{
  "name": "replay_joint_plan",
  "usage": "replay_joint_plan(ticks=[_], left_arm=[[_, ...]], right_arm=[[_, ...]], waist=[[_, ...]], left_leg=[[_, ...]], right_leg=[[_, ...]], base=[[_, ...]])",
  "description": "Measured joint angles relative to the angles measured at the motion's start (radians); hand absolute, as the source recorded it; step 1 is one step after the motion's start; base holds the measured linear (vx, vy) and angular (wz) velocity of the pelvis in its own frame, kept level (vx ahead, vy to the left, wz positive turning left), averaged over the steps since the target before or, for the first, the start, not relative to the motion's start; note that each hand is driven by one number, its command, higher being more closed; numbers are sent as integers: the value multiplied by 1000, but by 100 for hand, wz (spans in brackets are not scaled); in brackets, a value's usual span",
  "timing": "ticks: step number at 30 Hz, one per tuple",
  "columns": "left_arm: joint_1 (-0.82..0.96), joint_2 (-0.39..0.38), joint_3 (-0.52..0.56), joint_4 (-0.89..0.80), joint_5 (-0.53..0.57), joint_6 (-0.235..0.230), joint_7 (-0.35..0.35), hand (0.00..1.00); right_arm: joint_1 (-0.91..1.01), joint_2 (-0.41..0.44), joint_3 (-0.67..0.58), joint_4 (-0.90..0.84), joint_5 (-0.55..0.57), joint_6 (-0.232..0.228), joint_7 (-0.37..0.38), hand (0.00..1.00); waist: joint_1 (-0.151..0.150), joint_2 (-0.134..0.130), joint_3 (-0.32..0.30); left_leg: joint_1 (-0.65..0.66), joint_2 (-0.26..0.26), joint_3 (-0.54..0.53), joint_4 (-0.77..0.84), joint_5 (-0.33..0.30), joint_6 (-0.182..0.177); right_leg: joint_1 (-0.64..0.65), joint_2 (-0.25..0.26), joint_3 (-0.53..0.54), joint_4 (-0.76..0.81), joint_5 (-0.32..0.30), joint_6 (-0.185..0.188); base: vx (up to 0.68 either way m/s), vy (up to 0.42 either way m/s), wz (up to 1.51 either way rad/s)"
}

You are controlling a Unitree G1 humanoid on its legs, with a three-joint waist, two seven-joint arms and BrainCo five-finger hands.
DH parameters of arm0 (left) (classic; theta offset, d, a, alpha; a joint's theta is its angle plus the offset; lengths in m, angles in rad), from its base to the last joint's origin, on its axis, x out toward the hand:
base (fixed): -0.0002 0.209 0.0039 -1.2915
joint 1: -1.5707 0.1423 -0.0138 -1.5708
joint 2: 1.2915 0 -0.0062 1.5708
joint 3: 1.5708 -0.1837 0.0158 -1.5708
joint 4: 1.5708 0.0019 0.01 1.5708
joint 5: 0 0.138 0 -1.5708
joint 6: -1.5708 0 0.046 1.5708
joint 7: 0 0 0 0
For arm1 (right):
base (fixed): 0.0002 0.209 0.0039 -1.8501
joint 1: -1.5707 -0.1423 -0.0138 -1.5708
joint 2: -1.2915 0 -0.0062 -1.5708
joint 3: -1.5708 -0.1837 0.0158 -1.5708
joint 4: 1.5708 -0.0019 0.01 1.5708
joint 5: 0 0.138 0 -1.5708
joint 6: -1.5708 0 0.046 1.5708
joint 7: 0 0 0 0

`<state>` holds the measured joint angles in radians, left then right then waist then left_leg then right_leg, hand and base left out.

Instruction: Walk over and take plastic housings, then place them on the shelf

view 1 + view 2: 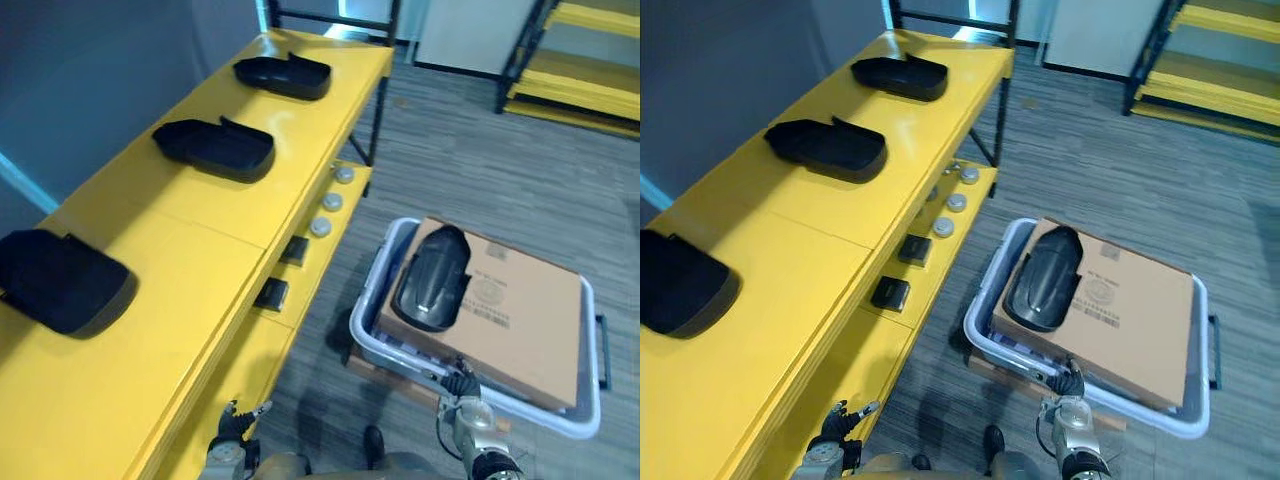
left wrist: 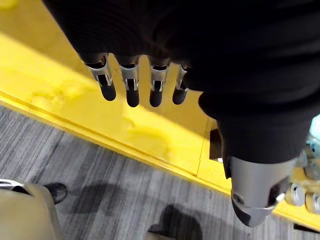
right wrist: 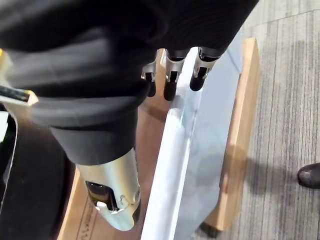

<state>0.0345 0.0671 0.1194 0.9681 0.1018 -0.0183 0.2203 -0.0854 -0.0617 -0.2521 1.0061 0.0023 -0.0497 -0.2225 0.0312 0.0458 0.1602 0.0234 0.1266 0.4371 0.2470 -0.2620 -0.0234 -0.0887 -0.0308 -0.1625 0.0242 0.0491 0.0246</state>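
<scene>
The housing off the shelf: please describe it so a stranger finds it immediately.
Beside the yellow shelf stands a white bin holding a cardboard box. The black housing lies on that box; the other three lie on the shelf top.

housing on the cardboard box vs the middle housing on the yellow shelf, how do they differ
The housing on the box lies hollow side up, glossy; the middle shelf housing seems hollow side up, rim showing. The first rests on the cardboard box in the white bin; the second on the yellow shelf. The first runs lengthways away from the robot; the second lies across the shelf. Both are black.
</scene>
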Motion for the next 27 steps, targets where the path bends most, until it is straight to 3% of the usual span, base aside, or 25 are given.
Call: replay_joint_plan(ticks=[2,3,4,5,6,9,10,11,14,20,27], left_arm=[[16,-4,12,-9,0,1,0,0],[18,-4,26,-12,0,1,0,0],[30,-11,51,-21,-1,1,0,0],[36,-14,51,-24,-3,1,0,0],[40,-26,50,-28,-11,1,-1,0],[32,-36,48,-32,-13,1,0,0],[33,-43,39,-33,-12,1,0,0],[33,-46,38,-31,-14,3,-1,0],[22,-41,38,-31,-12,8,-1,0],[25,-41,36,-18,-12,12,-2,0],[35,-30,40,7,-12,14,-1,0]], right_arm=[[56,-3,3,0,6,17,-1,0],[63,-1,6,-2,8,17,-2,0],[77,1,11,-20,10,15,-4,0],[81,0,18,-28,12,15,-11,0],[86,-5,14,-48,27,14,-23,0],[91,-5,-28,-64,33,14,-37,0],[96,-6,-47,-64,35,14,-44,0],[100,-3,-54,-58,36,17,-47,0],[138,39,-66,-83,39,18,-45,0],[144,34,-107,-87,68,15,-45,0],[162,23,-228,-101,88,16,-67,0]], waist=[[-4,18,14],[-5,19,18],[-1,21,30],[8,21,37],[8,21,42],[11,17,44],[9,26,37],[9,22,34],[5,-3,18],[6,-13,-9],[6,-18,-59]], left_leg=[[-9,55,-11,144,-28,-36],[-23,77,-23,215,-33,-36],[-69,123,-52,386,-28,-27],[-103,134,-92,456,-28,-17],[-154,116,-201,508,-49,-12],[-195,54,-308,392,-62,-25],[-175,18,-369,234,-36,-46],[-153,8,-351,190,-6,-16],[-133,-24,-312,151,-5,1],[-60,-65,-293,95,-4,6],[21,-81,-297,44,2,15]], right_leg=[[33,32,39,7,-15,-15],[41,43,57,17,-27,-23],[56,61,91,41,-47,-35],[58,69,108,54,-58,-41],[58,79,143,76,-76,-41],[68,67,192,83,-85,-32],[61,61,203,90,-100,-10],[63,50,212,97,-113,4],[67,1,190,96,-109,35],[122,-29,181,51,-99,59],[192,-49,159,22,-98,60]], base=[[95,-112,-56],[89,-110,-77],[62,-69,-72],[81,-41,-99],[65,0,-74],[77,82,-65],[62,193,-62],[123,236,-53],[200,182,-16],[180,98,-7],[121,46,1]])
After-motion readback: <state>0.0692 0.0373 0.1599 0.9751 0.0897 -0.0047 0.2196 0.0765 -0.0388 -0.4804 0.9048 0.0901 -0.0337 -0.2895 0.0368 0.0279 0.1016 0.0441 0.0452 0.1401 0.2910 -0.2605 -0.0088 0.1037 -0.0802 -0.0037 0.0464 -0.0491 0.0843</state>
